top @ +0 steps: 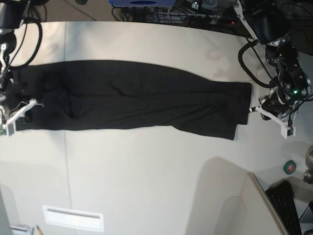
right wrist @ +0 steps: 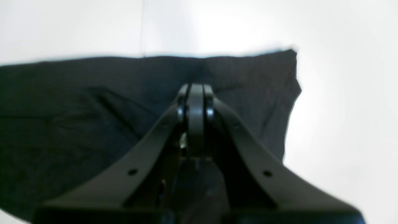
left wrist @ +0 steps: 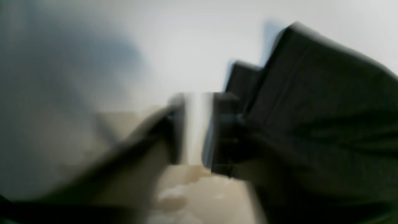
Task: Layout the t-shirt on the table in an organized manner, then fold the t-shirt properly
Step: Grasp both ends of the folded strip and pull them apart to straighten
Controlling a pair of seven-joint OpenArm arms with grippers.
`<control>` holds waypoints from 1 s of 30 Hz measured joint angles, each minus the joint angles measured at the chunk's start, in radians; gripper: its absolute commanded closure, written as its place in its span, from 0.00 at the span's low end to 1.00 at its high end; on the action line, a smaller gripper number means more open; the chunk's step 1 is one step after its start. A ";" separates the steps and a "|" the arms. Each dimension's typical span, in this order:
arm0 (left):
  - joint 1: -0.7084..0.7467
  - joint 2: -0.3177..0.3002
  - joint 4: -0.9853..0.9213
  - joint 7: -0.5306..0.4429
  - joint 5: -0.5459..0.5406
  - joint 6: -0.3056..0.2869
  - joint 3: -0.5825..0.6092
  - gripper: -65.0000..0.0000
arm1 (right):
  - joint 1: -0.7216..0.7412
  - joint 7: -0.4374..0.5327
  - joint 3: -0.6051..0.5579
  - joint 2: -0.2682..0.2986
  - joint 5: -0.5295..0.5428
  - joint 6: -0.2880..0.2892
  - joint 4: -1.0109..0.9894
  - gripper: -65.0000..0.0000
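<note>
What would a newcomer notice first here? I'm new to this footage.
A long black cloth t-shirt, folded into a band, stretches across the wide off-white table. The right gripper is shut above one end; the left gripper, blurred, stands with jaws apart beside the other end.

The black t-shirt point(top: 132, 100) lies flat in a long strip across the white table point(top: 146, 171). One robot arm's gripper point(top: 14, 115) sits at its left end, and the other gripper point(top: 268, 111) is just beside its right end. A small white plate point(top: 73, 218) lies near the front edge.
</note>
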 measured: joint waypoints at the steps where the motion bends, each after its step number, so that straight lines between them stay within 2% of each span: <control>1: 0.016 -0.020 -0.015 0.001 -0.061 -0.040 0.001 0.29 | -0.026 -0.012 0.000 -0.013 -0.005 0.000 0.038 1.00; 2: 0.028 -0.033 -0.037 0.001 -0.126 -0.074 0.002 0.12 | -0.051 -0.019 -0.002 -0.024 -0.010 0.001 0.075 1.00; 3: 0.034 -0.045 -0.072 -0.006 -0.180 -0.084 0.004 0.00 | -0.069 -0.018 -0.003 -0.037 -0.007 0.001 0.109 1.00; 5: 0.037 -0.068 -0.158 -0.010 -0.270 -0.086 0.006 0.00 | -0.085 -0.016 -0.003 -0.058 -0.003 0.002 0.155 1.00; 8: 0.038 -0.089 -0.257 -0.011 -0.313 -0.082 0.002 0.00 | -0.091 -0.010 -0.005 -0.069 0.001 0.003 0.180 1.00; 10: 0.032 -0.086 -0.280 -0.028 -0.309 -0.081 0.012 0.00 | -0.100 -0.011 -0.005 -0.068 -0.003 0.002 0.180 1.00; 14: -0.003 -0.084 -0.335 -0.102 -0.322 -0.082 0.143 0.00 | -0.103 -0.022 -0.005 -0.068 -0.003 0.002 0.180 1.00; 18: -0.024 -0.088 -0.422 -0.170 -0.356 -0.109 0.178 0.00 | -0.101 -0.087 0.002 -0.068 -0.003 0.002 0.182 1.00; 19: -0.033 -0.093 -0.444 -0.178 -0.368 -0.108 0.178 0.05 | -0.104 -0.089 0.005 -0.067 -0.004 0.002 0.183 1.00; 20: -0.039 -0.096 -0.456 -0.179 -0.365 -0.108 0.178 0.17 | -0.106 -0.090 0.005 -0.066 -0.004 0.002 0.188 1.00; 24: -0.030 -0.100 -0.474 -0.171 -0.357 -0.089 0.173 0.92 | -0.122 -0.085 0.005 -0.067 0.000 0.002 0.221 1.00; 25: -0.025 -0.100 -0.478 -0.173 -0.359 -0.092 0.172 1.00 | -0.126 -0.087 0.005 -0.068 -0.001 0.002 0.226 1.00; 27: -0.027 -0.101 -0.478 -0.159 -0.362 -0.093 0.159 1.00 | -0.128 -0.089 0.000 -0.068 -0.003 0.002 0.228 1.00; 30: -0.031 -0.097 -0.491 -0.166 -0.343 -0.107 0.071 1.00 | -0.129 -0.089 -0.002 -0.068 -0.003 0.002 0.228 1.00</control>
